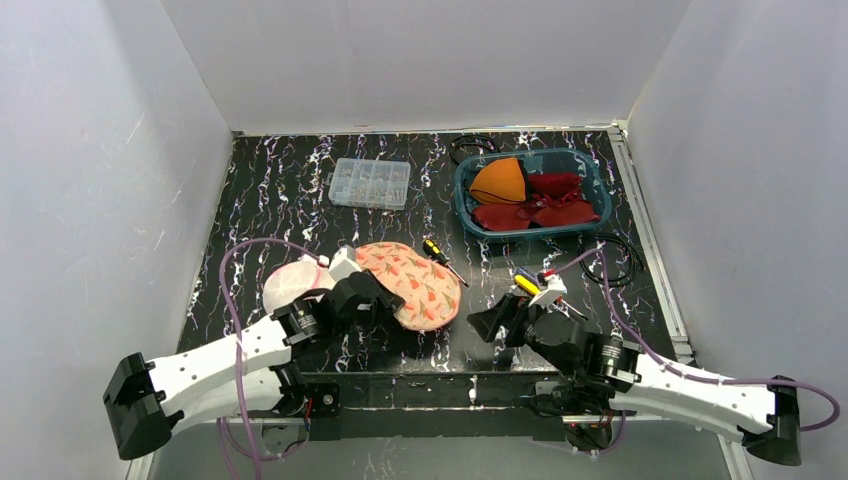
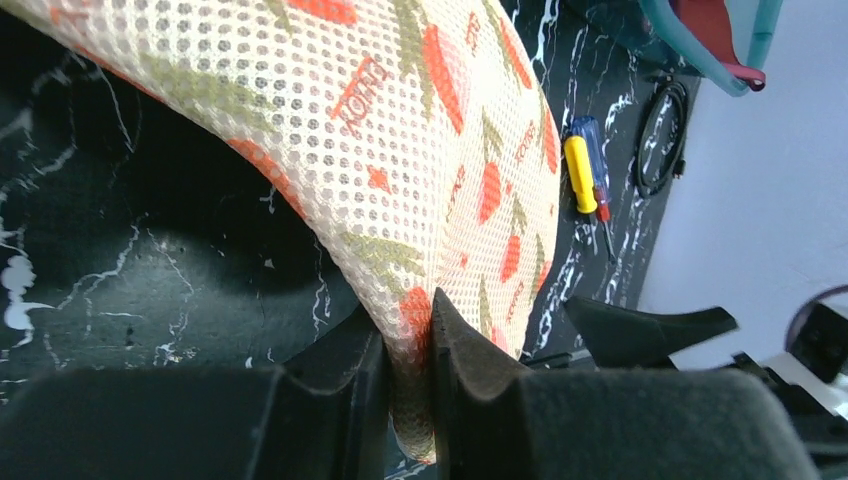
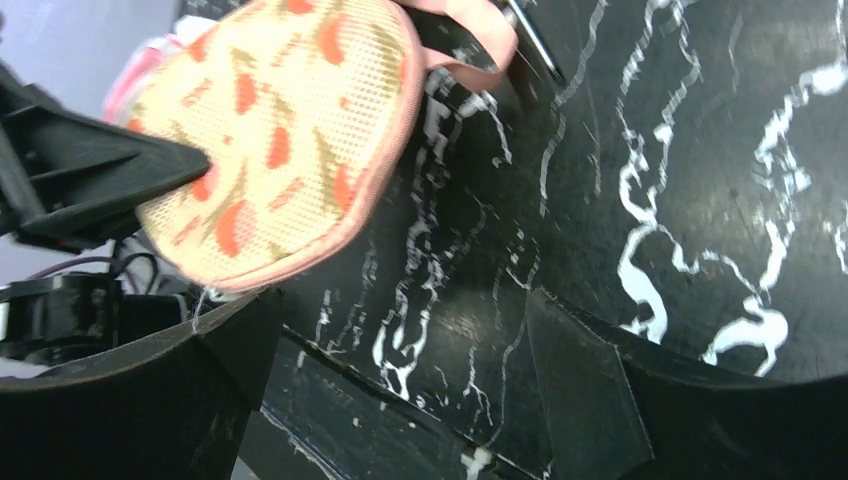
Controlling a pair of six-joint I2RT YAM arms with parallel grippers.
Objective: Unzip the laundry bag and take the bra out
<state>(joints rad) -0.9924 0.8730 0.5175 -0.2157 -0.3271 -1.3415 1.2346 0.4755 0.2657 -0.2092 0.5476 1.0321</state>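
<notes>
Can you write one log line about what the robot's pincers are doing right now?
left pincer: shut on bag edge | right pincer: open, empty, near bag

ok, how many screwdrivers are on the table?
2 for certain: a black-and-yellow screwdriver just right of the laundry bag, and a yellow screwdriver further right. The blue handle lying against it may be a third; I can't tell.

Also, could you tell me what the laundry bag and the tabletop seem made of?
The laundry bag looks like matte synthetic mesh: rows of small holes through an orange-and-green print, pink cloth edging. The tabletop looks hard, smooth, faintly glossy, black with white marble-like veins; perhaps laminate, I cannot tell.
</notes>
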